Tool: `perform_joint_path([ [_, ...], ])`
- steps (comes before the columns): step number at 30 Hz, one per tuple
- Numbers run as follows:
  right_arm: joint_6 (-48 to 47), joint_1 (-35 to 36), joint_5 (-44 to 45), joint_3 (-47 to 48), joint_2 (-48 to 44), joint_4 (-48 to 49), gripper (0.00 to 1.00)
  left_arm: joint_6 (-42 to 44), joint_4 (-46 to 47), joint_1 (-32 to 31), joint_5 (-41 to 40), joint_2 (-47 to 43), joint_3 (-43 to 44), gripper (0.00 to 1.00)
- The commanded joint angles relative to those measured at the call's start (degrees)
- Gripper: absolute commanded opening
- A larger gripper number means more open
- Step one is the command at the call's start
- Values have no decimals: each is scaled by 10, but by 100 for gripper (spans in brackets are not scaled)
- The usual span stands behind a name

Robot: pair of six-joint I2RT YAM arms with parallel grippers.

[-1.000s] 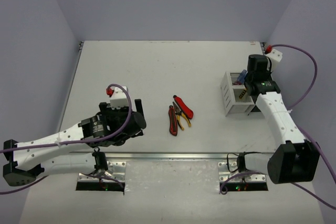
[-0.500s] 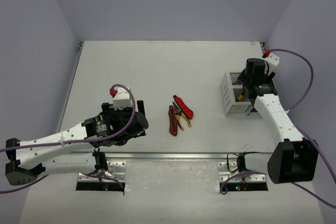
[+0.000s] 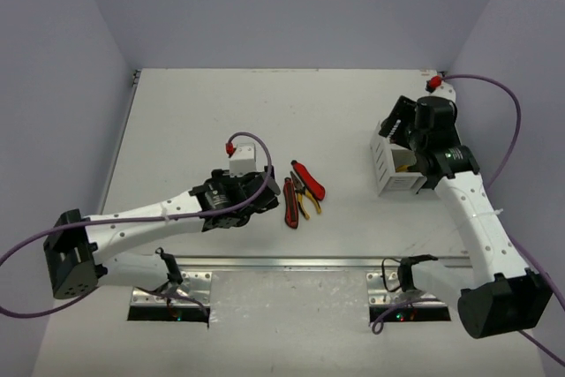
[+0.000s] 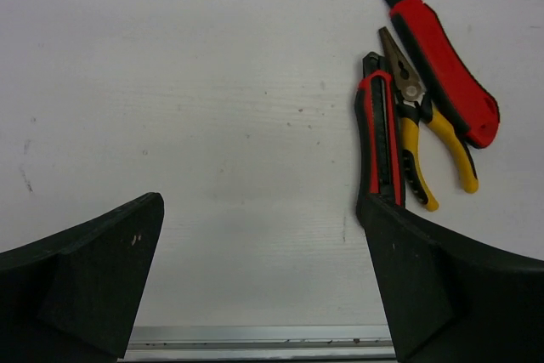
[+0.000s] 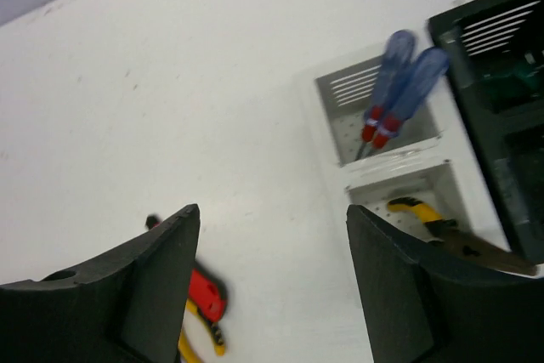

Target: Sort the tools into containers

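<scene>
Red, black and yellow handles mark the 3 tools lying loose on the white table (image 3: 265,112). A red-and-black cutter (image 4: 378,146), yellow-handled pliers (image 4: 429,138) and a red-handled cutter (image 4: 444,61) lie side by side near the middle, with the pliers between the 2 cutters and close against both. The left gripper (image 4: 263,286) hangs well above the table just beside the group, its jaws spread wide with nothing between them. One finger (image 4: 442,286) overlaps the near end of the red-and-black cutter in the left wrist view, without touching it.

At the table's right side, the right gripper (image 5: 272,286) hovers above the white bin (image 5: 393,171), jaws apart and empty. Both of the bin's 2 compartments are in use. In one, 2 blue-handled screwdrivers (image 5: 387,82) stand tilted with their handles up. In the other lies a second pair of pliers (image 5: 442,229), yellow and black. A black bin (image 5: 493,31) stands just beside the white bin, on the side away from the loose tools, and what it contains cannot be made out.
</scene>
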Motion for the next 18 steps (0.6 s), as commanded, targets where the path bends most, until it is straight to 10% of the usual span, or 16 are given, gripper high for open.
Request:
perform_joint_path([
  [1, -38, 42, -130, 24, -16, -68, 70, 12, 82, 27, 55, 81, 48, 100],
  [8, -48, 50, -214, -62, -122, -71, 75, -18, 80, 26, 148, 255, 171, 97],
  [18, -63, 49, -195, -88, -186, -101, 77, -177, -51, -35, 122, 441, 359, 57],
])
